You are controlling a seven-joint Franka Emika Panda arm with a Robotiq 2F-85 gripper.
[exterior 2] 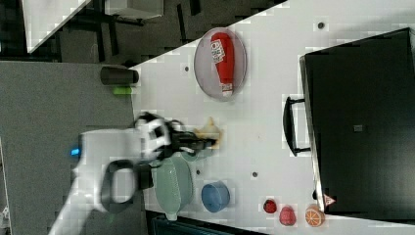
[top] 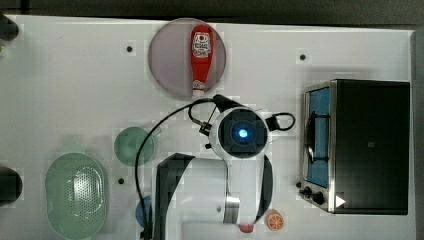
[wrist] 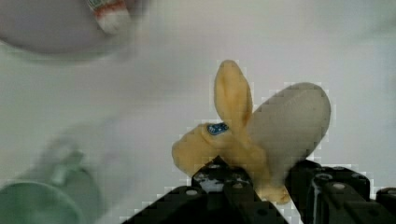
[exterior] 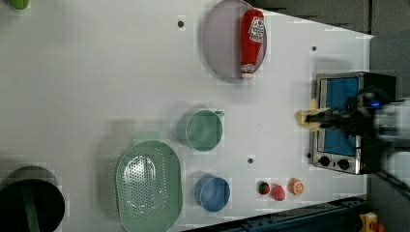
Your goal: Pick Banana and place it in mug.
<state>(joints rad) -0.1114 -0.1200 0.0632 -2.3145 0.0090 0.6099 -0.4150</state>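
One banana (wrist: 243,140) pinched in the gripper (wrist: 254,184), jaws partly closed on it, up in the air | mug (exterior: 203,129) well apart | risk: thin hold, banana may slip and fall outside mug

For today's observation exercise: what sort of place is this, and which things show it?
Probably a robotics lab set up as a play kitchen: a white table with a toaster oven, a ketchup bottle on a plate, and a mug.

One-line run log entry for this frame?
phase: carry | hand: shut on banana, lifted off table | mug: upright, empty | banana not yet over mug
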